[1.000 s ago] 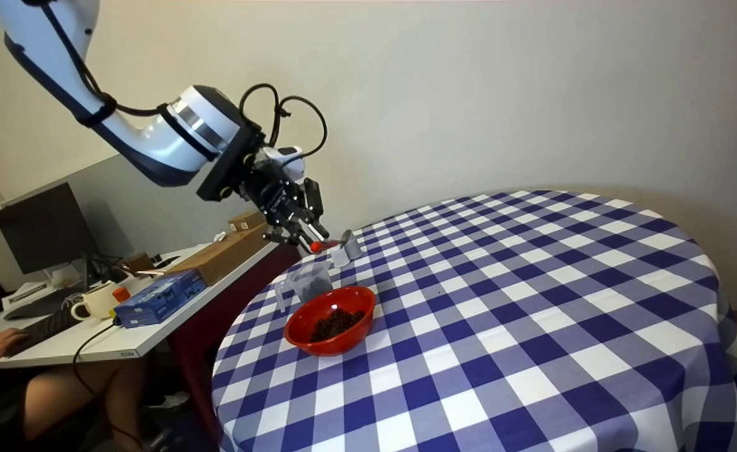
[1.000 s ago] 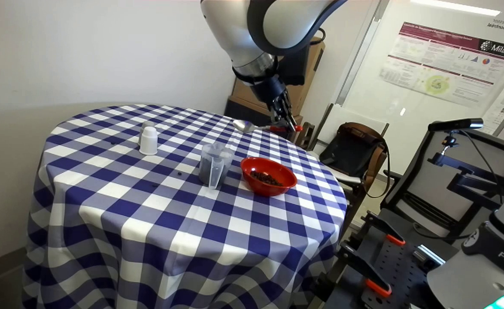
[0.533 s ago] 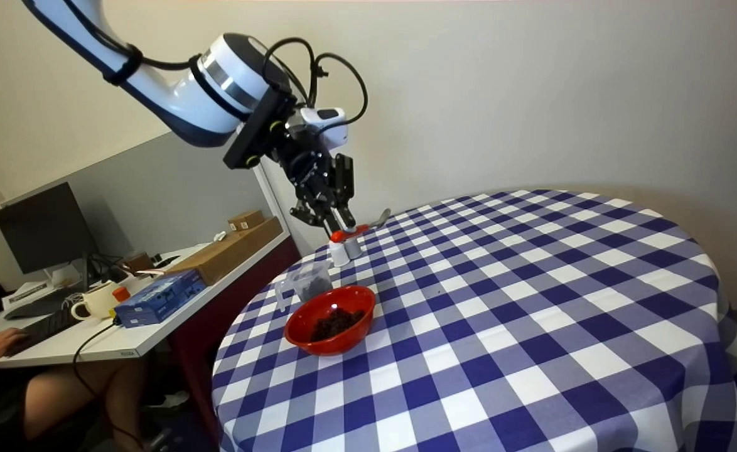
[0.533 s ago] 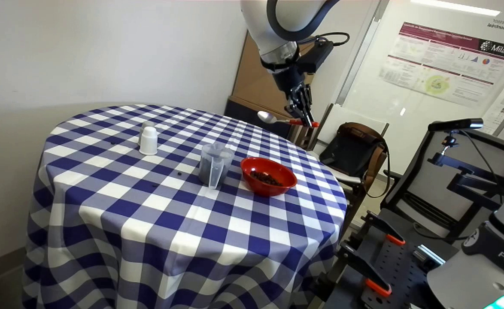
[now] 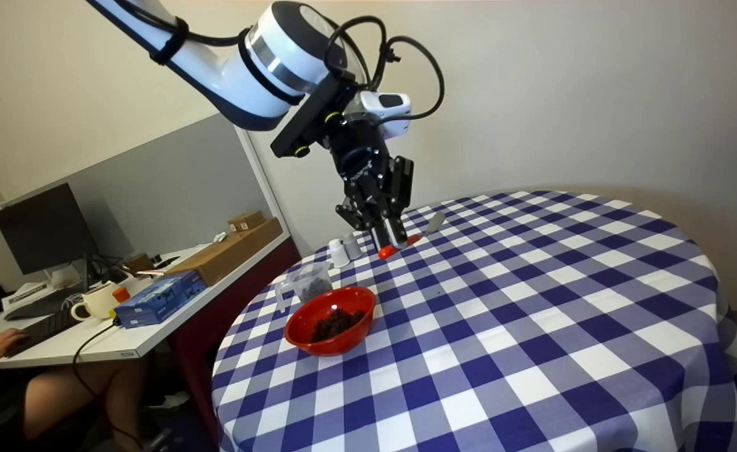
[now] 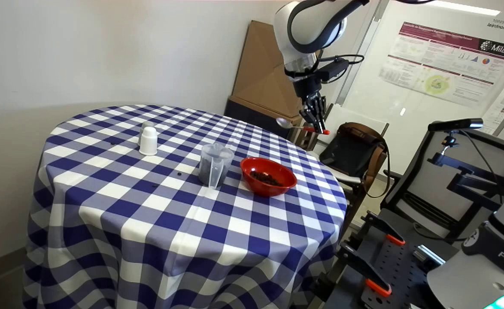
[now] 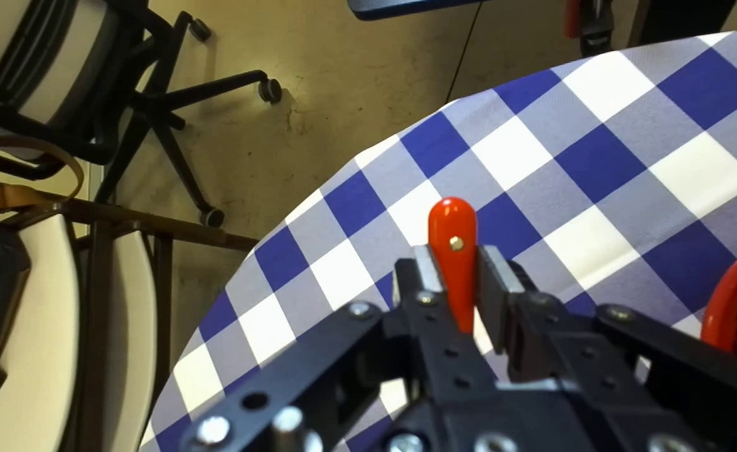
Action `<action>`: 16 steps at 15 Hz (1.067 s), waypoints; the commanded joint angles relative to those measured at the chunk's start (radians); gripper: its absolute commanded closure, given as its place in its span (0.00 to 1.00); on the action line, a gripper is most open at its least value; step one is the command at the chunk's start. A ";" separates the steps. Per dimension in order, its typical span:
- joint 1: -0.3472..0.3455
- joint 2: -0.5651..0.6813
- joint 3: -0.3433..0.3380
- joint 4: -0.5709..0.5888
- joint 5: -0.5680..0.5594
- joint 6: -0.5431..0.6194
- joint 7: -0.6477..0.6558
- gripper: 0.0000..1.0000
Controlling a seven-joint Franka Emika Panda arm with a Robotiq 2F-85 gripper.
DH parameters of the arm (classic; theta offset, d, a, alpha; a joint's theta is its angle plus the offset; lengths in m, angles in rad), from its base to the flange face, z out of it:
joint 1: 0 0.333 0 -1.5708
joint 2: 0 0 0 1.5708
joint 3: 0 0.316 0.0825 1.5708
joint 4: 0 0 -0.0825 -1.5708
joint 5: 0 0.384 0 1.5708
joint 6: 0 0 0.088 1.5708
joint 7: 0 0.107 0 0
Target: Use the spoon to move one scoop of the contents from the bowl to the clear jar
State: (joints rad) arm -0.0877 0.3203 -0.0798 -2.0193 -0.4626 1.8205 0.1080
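My gripper is shut on the red-orange handle of the spoon, in the air beyond the bowl. In the wrist view the handle stands between the fingertips; the scoop end is hidden there. In an exterior view the silvery scoop points left, away from the gripper, and looks bare. The red bowl sits on the table with dark brown contents. Its rim shows at the wrist view's right edge. The clear jar with a handle stands beside the bowl, dark inside its lower part.
A white shaker and a grey one stand on the checkered tablecloth past the jar. A few dark bits lie on the cloth. A chair with a bag stands by the table edge. A desk is alongside.
My gripper has moved rightward in both exterior views, carrying the spoon. The spoon's scoop now extends farther out to the right in an exterior view. Bowl, jar and shakers have not moved.
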 commanded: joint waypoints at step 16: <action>-0.091 0.352 -0.020 0.224 0.183 0.112 -0.250 0.90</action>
State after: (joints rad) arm -0.1763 0.6212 -0.1002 -1.8357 -0.3040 1.9249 -0.1015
